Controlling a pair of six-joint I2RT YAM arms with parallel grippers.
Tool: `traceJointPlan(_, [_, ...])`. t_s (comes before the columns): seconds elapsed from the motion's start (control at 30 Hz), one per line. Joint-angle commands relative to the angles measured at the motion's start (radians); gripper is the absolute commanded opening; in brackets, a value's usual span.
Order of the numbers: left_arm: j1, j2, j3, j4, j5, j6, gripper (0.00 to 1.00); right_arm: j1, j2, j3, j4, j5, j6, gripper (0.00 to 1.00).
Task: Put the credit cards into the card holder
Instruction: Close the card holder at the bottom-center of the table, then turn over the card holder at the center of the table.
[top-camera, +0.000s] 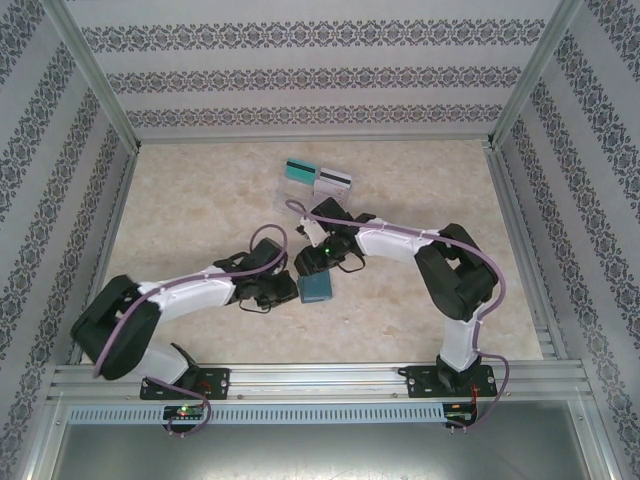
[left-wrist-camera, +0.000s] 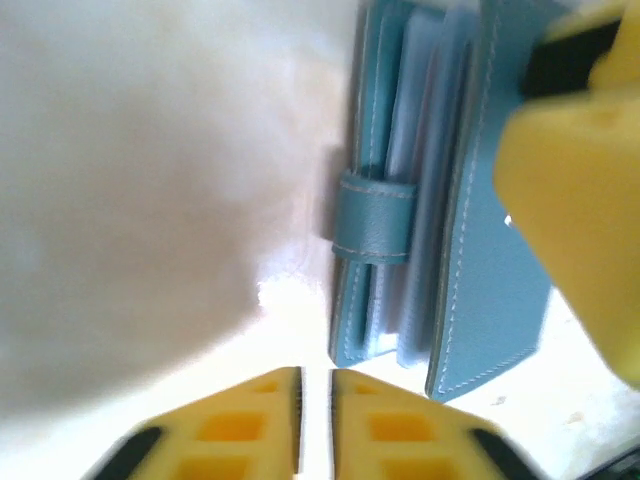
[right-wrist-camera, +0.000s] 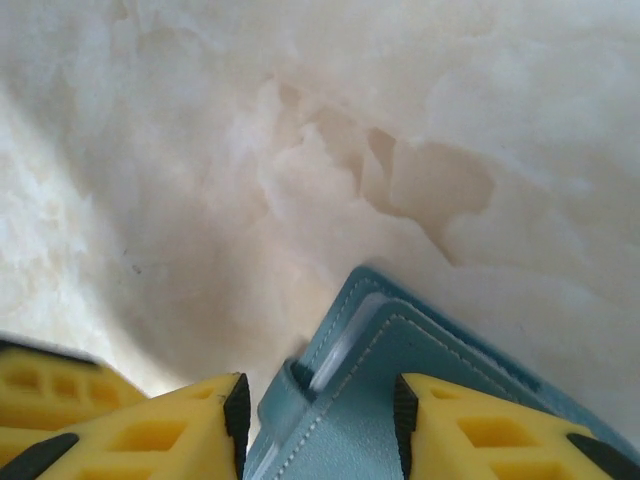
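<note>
The teal-blue card holder (top-camera: 317, 287) lies near the table's middle, folded, its clasp tab (left-wrist-camera: 373, 217) across the edges. My right gripper (top-camera: 316, 266) comes down on it from behind; its yellow fingers (right-wrist-camera: 480, 430) straddle the card holder (right-wrist-camera: 350, 410) and are opening. My left gripper (top-camera: 288, 290) sits just left of the card holder (left-wrist-camera: 480, 250), its fingertips (left-wrist-camera: 270, 400) nearly together with nothing between them. A teal-green credit card (top-camera: 299, 170) and a white credit card (top-camera: 333, 181) rest at the back.
Both cards sit on clear plastic trays (top-camera: 290, 197) at the back centre. Patterned walls with metal posts (top-camera: 90, 70) enclose the marbled table (top-camera: 200, 200). A metal rail (top-camera: 320, 380) runs along the near edge.
</note>
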Motion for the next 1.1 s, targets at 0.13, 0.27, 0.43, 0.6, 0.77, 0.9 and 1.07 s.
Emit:
traceJointPlan(0.13, [0.126, -0.057, 0.08, -0.14, 0.029, 0.269, 0.38, -0.018, -0.121, 0.023, -0.11, -0.008, -0.015, 0.47])
traceJointPlan(0.27, [0.135, 0.014, 0.128, -0.106, 0.131, 0.425, 0.35, -0.018, -0.165, -0.033, -0.092, 0.012, 0.035, 0.47])
traceJointPlan(0.43, [0.133, 0.11, 0.196, -0.139, 0.16, 0.575, 0.33, -0.021, -0.15, -0.103, -0.046, 0.009, 0.111, 0.46])
traceJointPlan(0.6, [0.131, 0.187, 0.229, -0.149, 0.142, 0.648, 0.33, -0.019, -0.076, -0.12, -0.003, -0.019, 0.176, 0.46])
traceJointPlan(0.77, [0.12, 0.256, 0.238, -0.116, 0.174, 0.647, 0.3, -0.007, -0.044, -0.113, -0.033, 0.064, 0.175, 0.45])
traceJointPlan(0.9, [0.102, 0.291, 0.237, -0.089, 0.18, 0.631, 0.3, -0.022, -0.022, -0.118, -0.039, 0.083, 0.158, 0.44])
traceJointPlan(1.07, [0.086, 0.317, 0.255, -0.082, 0.163, 0.627, 0.37, -0.027, -0.008, -0.109, -0.046, 0.078, 0.135, 0.44])
